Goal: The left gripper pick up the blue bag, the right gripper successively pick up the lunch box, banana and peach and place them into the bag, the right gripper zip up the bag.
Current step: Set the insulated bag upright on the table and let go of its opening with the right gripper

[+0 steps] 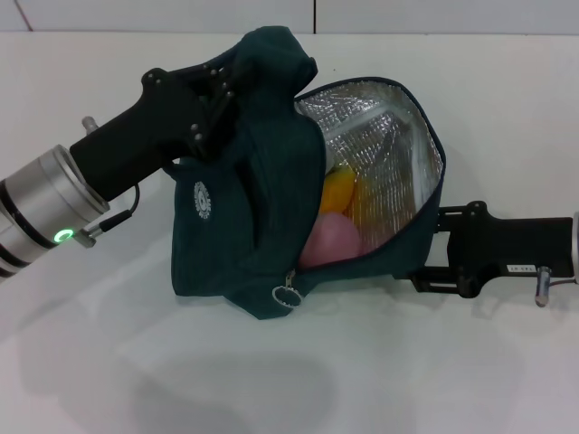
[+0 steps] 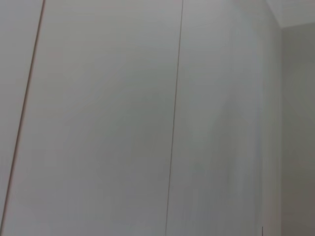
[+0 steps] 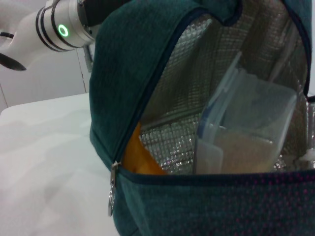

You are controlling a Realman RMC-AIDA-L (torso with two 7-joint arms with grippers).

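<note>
Bag (image 1: 244, 235) w/ lunch box (image 3: 246, 123), banana (image 1: 336, 190), prob. peach (image 1: 330, 240) inside.

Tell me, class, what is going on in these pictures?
The left gripper holds the blue bag up by its top above the white table. The bag is unzipped, with the lunch box, banana and peach inside. The right gripper sits at the bag's open side; its zipper pull hangs untouched.

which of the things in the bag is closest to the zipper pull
The peach, pink and round, sits just inside the bag opening, right above the zipper pull. The banana lies deeper.
</note>
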